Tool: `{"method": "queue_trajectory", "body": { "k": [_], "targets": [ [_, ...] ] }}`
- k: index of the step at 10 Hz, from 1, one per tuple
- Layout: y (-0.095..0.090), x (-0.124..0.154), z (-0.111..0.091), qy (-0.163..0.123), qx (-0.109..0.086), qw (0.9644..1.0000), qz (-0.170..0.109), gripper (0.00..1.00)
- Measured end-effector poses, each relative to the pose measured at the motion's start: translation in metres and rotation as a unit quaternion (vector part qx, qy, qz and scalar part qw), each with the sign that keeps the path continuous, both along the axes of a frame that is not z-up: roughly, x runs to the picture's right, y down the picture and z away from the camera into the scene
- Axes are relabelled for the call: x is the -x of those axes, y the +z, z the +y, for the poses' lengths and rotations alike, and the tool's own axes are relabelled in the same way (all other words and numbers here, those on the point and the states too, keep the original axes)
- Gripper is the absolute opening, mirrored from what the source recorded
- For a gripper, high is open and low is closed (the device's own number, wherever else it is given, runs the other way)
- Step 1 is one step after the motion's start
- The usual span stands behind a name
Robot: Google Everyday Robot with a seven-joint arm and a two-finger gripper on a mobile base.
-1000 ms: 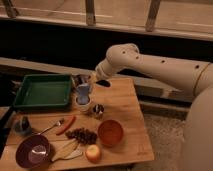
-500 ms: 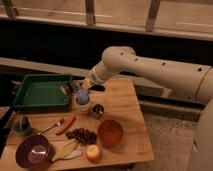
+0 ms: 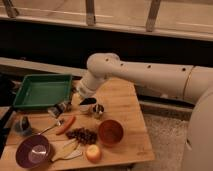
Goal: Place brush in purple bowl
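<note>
Shifting left and lower than in the earlier frame, gripper (image 3: 60,108) is sitting at the tray's (image 3: 42,90) near-right corner; grip state cannot be told.
Wooden table (image 3: 125,109) is standing before a dark wall (image 3: 60,42) under a railing (image 3: 90,12). Purple bowl (image 3: 32,151) is resting front-left, beside the spatula (image 3: 65,150); spoon (image 3: 48,128) is lying between it and the gripper. Brush cannot be picked out.
</note>
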State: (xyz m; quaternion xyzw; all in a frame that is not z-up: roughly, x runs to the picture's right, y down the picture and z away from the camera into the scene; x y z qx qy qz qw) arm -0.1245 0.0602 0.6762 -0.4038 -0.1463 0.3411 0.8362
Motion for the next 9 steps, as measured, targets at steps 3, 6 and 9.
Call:
{"method": "queue_trajectory", "body": {
  "k": [3,6,9],
  "targets": [
    [0.000,0.000,0.000,0.000,0.000,1.0000,-0.001,0.12],
    [0.000,0.000,0.001,-0.008,0.002,1.0000,-0.003,0.12],
    [-0.007,0.036,0.021,-0.052,-0.003,0.9985,-0.018,0.12]
  ]
}}
